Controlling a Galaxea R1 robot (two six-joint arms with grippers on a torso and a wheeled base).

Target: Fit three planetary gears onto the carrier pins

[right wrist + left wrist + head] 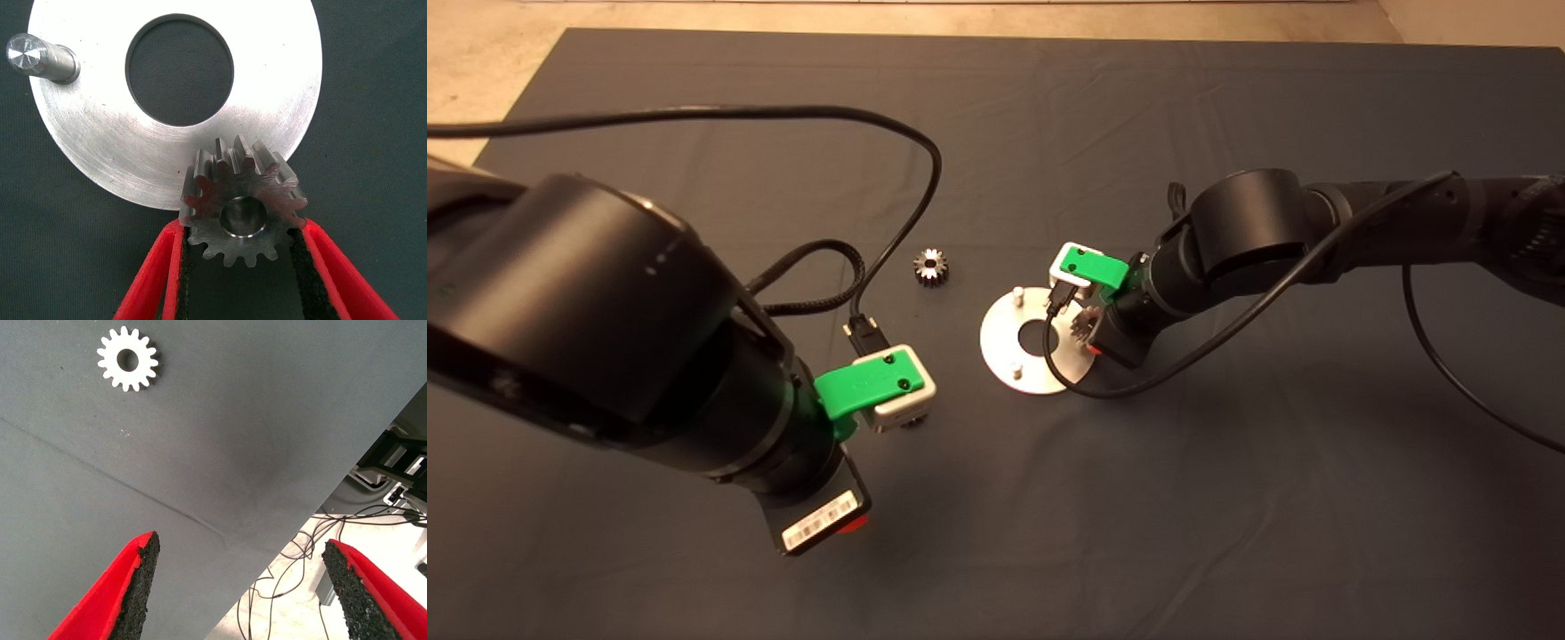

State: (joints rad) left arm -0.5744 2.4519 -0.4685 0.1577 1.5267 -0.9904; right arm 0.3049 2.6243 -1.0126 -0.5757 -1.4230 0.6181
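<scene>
Right gripper (243,267) is over the disc (1005,351) edge nearest its arm, clenched on 1 gear (241,208). The red fingers (150,280) press that gear's teeth from both sides, its bore faces the wrist camera, and it sits above the disc rim. It's not seated on a pin.

Disc lies flat on the dark mat (1227,498), central hole open. 2 pins visible in the head view: 1 on the far side (1016,292), 1 on the near side (1014,367), both bare. The 3rd pin spot is hidden under the right gripper.

2nd gear (930,267) lies on the mat to the left of the disc, well apart from it, beside the left arm's cable (907,222).

Left gripper (240,587) hangs above the mat left of the disc, released, fingers part open and empty. Its wrist view shows a gear (127,359) flat on the mat ahead of the fingers, not touching them; the counter edge and floor cables show beyond.
</scene>
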